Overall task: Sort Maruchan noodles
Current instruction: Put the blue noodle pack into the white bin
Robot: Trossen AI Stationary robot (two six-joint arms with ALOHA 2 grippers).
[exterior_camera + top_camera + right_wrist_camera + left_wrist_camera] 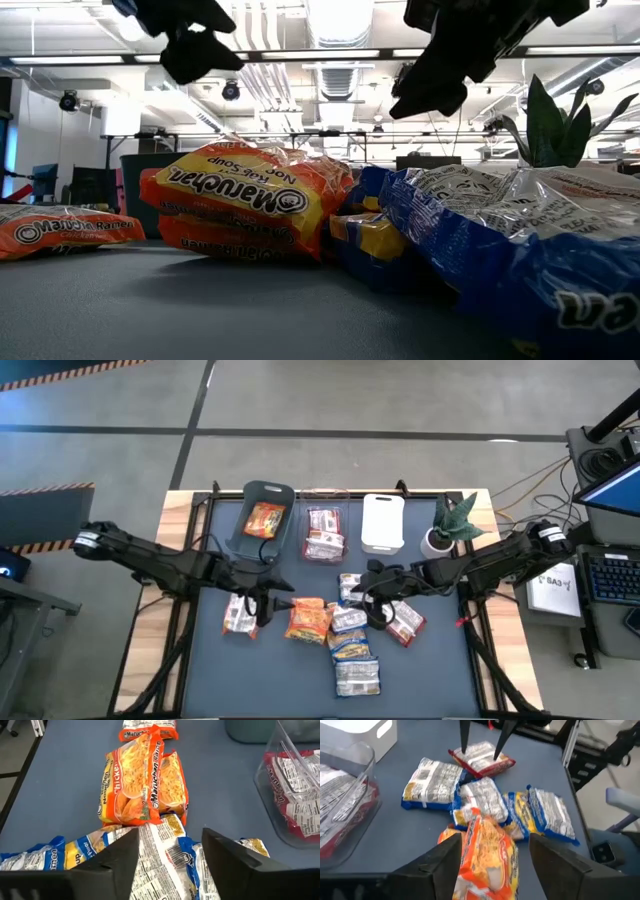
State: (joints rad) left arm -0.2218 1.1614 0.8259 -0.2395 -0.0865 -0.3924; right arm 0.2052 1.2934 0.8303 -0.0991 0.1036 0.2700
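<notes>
Dark blue-grey table point(200, 670) w/ glossy orange plastic noodle packets point(308, 620) mid-surface, just ahead of left tool point(268, 603), fingers spread, empty. Long axis runs away from it. Right tool point(375, 600) also open, over blue-yellow packets point(350, 632). Left is nearer.

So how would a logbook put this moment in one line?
left gripper: open, over orange plastic noodle packets | right gripper: open, over blue-and-yellow packets | teal bin: one orange packet inside
</notes>
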